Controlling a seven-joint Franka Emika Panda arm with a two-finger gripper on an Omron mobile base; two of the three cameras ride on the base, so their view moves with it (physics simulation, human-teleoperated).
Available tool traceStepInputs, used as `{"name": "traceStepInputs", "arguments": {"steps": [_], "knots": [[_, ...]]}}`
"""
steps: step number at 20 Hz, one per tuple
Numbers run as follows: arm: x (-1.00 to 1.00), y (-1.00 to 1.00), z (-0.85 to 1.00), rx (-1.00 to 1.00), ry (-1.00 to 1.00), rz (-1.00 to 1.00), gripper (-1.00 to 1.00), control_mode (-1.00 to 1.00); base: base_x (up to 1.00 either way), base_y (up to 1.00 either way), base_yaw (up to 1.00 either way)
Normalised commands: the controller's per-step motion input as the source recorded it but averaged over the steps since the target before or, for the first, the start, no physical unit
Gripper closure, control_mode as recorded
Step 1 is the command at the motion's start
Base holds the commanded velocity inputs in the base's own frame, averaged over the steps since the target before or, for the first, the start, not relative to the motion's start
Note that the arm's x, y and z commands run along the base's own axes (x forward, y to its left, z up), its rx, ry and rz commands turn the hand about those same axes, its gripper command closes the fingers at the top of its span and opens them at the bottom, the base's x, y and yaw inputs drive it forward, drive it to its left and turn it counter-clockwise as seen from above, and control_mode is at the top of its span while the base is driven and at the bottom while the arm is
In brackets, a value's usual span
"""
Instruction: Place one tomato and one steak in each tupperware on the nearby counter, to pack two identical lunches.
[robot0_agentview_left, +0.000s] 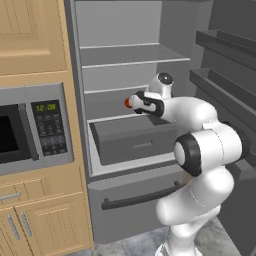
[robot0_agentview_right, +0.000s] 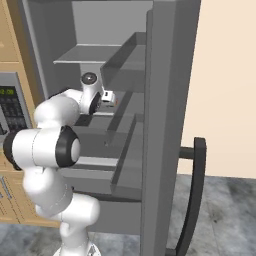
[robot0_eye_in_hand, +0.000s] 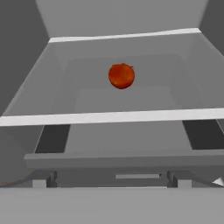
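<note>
A glossy red-orange tomato (robot0_eye_in_hand: 121, 75) sits alone on a grey shelf (robot0_eye_in_hand: 131, 103) inside the open fridge. In the left base view the tomato (robot0_agentview_left: 128, 102) lies just past the tip of my gripper (robot0_agentview_left: 135, 101), which reaches into the fridge at that shelf's height. My gripper (robot0_agentview_right: 111, 97) stands open with nothing between its fingers, a short way from the tomato (robot0_agentview_right: 117, 102) and apart from it. The steaks, the tupperware and the counter are out of view.
Below the shelf a grey drawer (robot0_agentview_left: 135, 137) sticks out, with a freezer drawer (robot0_agentview_left: 135, 200) under it. A microwave (robot0_agentview_left: 30, 130) sits in wooden cabinets on the left. The open fridge door (robot0_agentview_right: 170, 125), with its racks and dark handle (robot0_agentview_right: 196, 190), stands on the right.
</note>
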Motion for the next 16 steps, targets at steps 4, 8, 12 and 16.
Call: {"name": "traceStepInputs", "arguments": {"steps": [4, 8, 12, 16], "knots": [[0.40, 0.00, -0.11, 0.00, 0.00, 0.00, -1.00, -1.00, 0.00, 0.00, 0.00], [0.40, 0.00, -0.09, 0.00, 0.00, 0.00, -1.00, -1.00, 0.00, 0.00, 0.00], [0.34, 0.00, -0.12, 0.00, 0.00, 0.00, -1.00, -1.00, 0.00, 0.00, 0.00], [0.33, 0.00, -0.15, 0.00, 0.00, 0.00, -1.00, -1.00, 0.00, 0.00, 0.00]]}}
